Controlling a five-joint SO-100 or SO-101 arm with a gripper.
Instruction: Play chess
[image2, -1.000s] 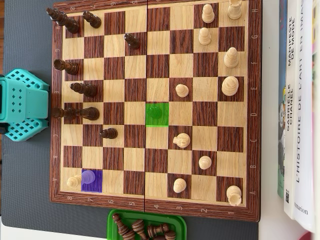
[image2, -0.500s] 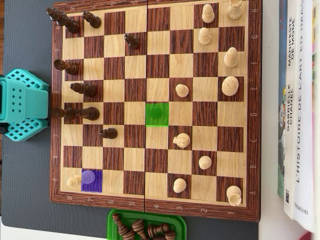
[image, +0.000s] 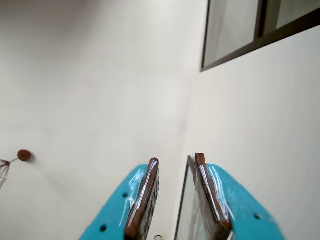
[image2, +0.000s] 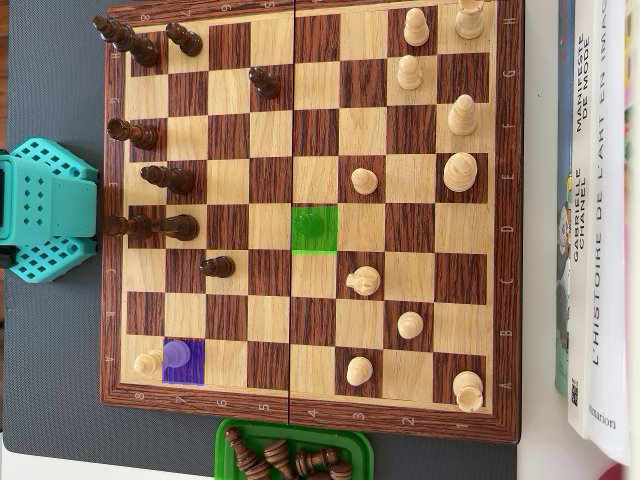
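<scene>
A chessboard (image2: 310, 215) fills the overhead view, dark pieces (image2: 165, 180) grouped on its left side and light pieces (image2: 460, 172) on its right. One square is tinted green (image2: 314, 228), another purple (image2: 183, 361). The teal arm (image2: 45, 210) sits off the board's left edge. In the wrist view, the gripper (image: 176, 162) points at a white wall, fingers slightly apart, holding nothing.

Glossy wooden chessboard (image2: 310, 395) — turned-wood pieces (image2: 460, 172), green plastic tray (image2: 232, 437).
</scene>
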